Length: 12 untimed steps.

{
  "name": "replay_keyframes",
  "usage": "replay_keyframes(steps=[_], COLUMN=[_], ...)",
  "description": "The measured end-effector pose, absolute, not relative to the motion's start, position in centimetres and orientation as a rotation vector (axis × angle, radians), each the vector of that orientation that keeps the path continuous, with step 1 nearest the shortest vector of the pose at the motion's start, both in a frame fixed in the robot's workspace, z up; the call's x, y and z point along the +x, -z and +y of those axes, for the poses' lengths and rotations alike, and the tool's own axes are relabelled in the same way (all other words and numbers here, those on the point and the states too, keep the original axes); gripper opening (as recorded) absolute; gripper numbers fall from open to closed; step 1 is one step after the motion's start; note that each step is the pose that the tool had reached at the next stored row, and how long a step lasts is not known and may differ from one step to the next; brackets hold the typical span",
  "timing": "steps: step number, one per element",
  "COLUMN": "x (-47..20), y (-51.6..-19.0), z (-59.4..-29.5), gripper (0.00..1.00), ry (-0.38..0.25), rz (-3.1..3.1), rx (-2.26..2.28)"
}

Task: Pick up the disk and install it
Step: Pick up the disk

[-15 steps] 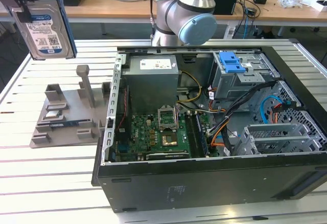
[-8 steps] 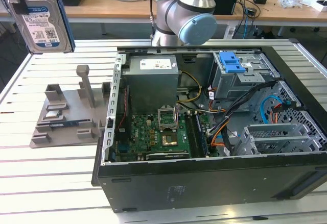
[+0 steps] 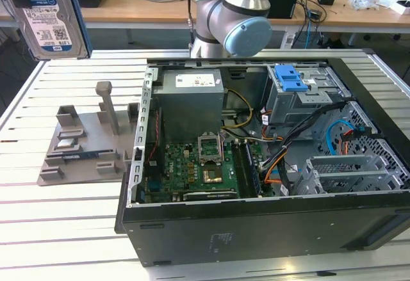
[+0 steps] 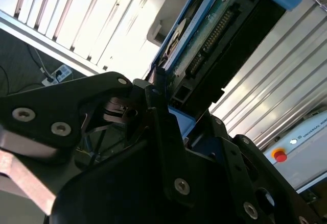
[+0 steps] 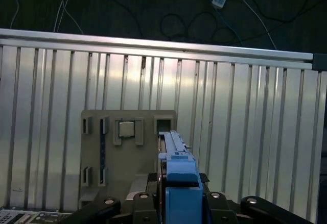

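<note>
Slatted metal table, cluttered desks behind. Exterior view: the disk hangs high at the exterior view's left, above the grey stand, well apart from the open computer case. Second wrist view: gripper clamped on one end of the disk, fingers either side, circuit board exposed. First wrist view: disk edge-on between the fingers, over the stand. Likely stiff, dense and shock-sensitive; best held by the rails, not the board.

One hard disk, one grey plastic stand, one open computer case, and inside it one motherboard, one power supply and one blue latch.
</note>
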State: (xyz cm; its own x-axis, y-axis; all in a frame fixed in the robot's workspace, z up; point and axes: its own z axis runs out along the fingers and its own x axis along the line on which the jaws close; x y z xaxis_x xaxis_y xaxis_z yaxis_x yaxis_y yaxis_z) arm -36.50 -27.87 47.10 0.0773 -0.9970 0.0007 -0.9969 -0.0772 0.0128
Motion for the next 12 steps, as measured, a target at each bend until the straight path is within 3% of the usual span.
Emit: replay_keyframes(steps=[12], x=[-36.5], y=[-50.5], z=[-27.8], gripper=[0.37], ry=[0.013], rz=[-2.127], rx=[2.298])
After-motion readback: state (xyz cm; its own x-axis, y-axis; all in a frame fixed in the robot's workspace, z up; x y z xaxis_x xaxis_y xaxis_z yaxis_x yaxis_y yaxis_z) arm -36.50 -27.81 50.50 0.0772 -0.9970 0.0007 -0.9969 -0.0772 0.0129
